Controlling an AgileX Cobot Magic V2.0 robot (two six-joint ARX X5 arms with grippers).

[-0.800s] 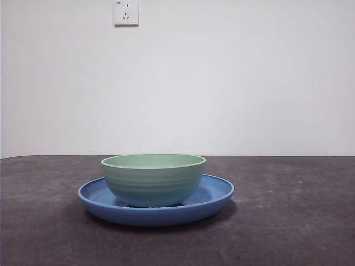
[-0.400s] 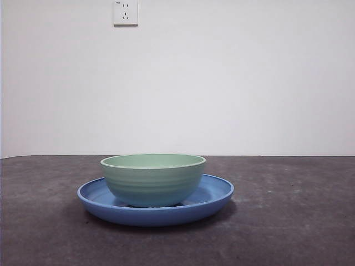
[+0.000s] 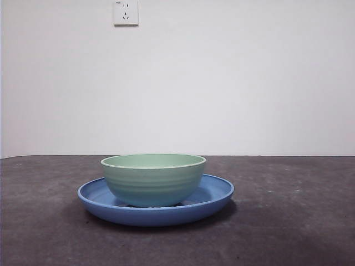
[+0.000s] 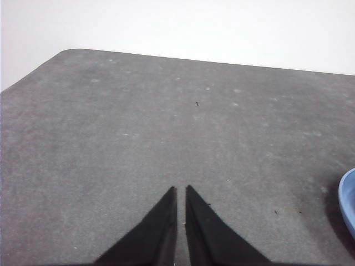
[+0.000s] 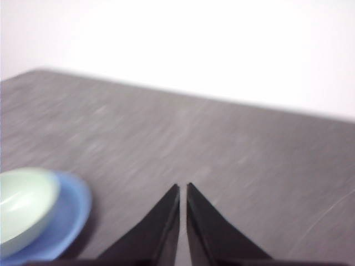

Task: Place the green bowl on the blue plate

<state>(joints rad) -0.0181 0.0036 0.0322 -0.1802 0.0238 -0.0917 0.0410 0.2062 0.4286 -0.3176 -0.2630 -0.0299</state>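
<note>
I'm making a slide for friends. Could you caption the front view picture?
Green bowl sitting upright in the blue plate on a dark table, no gripper touching it.

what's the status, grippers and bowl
Left gripper shut, empty, over bare table. Right gripper shut, empty. Green bowl seated upright on blue plate. Nothing in the way.

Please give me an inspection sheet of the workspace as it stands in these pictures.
Surface: dark grey table, speckled, matte.
Job's things: green bowl sits upright on the blue plate, roughly centred; nothing touches either.
Clutter: nothing seen.
Grippers: left gripper shut, over bare table, holding nothing, plate's edge just in its view; right gripper shut, holding nothing, clear of the bowl and plate beside it. Neither shows in the front view.
Cables: nothing seen.
Surroundings: plain white wall with a wall socket high up.
</note>
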